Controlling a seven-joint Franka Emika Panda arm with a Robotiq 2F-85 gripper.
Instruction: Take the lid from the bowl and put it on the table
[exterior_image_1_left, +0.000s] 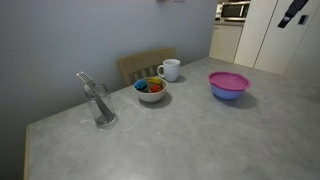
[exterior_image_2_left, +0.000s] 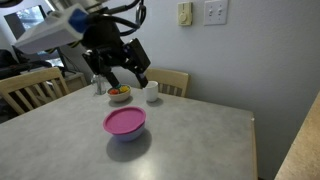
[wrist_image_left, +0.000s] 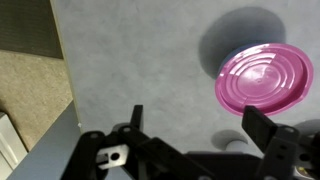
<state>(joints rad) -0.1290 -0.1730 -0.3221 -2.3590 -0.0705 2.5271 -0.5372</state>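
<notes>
Wrist view has your hand (wrist_image_left: 194, 112) spread wide, high above the worktop (wrist_image_left: 140, 50); lid (wrist_image_left: 265, 82) sits on the bowl (exterior_image_2_left: 125, 135) ahead, past one finger. Centre over it, then descend level onto its rim.

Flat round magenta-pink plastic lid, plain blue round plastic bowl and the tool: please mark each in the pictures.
Flat round magenta-pink plastic lid (wrist_image_left: 264, 82), wrist view, centre of top face.
Plain blue round plastic bowl (exterior_image_1_left: 228, 94), an exterior view, side wall under lid.
Tool (exterior_image_2_left: 120, 82), an exterior view, midway between open fingertips.
</notes>
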